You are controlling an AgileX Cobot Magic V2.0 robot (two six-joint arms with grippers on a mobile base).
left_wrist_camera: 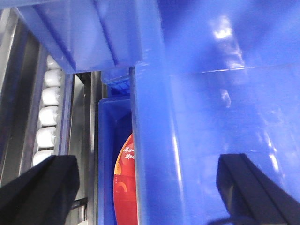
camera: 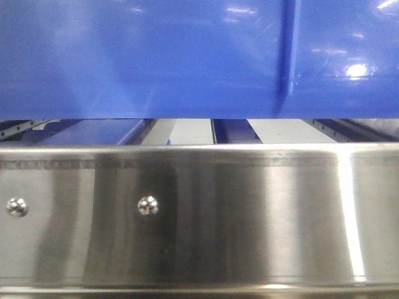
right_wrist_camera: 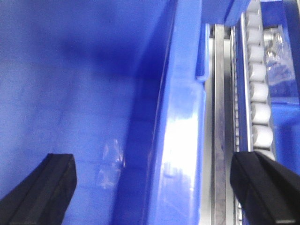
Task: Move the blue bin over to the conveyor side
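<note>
The blue bin [camera: 156, 56] fills the top half of the front view, its glossy wall close to the camera. In the left wrist view my left gripper [left_wrist_camera: 147, 161] is open, its black fingers [left_wrist_camera: 37, 187] set wide on either side of the bin's upright wall [left_wrist_camera: 154, 117], one inside and one outside. My right gripper [right_wrist_camera: 152, 159] is also open and straddles the opposite rim [right_wrist_camera: 180, 131], with one finger [right_wrist_camera: 42, 187] over the bin's inside [right_wrist_camera: 70, 93] and the other outside. Neither gripper's pads touch the plastic. The conveyor is in view beside the bin.
A shiny steel rail [camera: 249, 212] with round screws runs across just below the bin. White rollers [left_wrist_camera: 49, 117] [right_wrist_camera: 260, 112] line the tracks beside each wall. Another blue crate [left_wrist_camera: 107, 154] holding a red packet [left_wrist_camera: 125, 178] sits lower on the left. A clear plastic bag [right_wrist_camera: 276, 61] lies at the far right.
</note>
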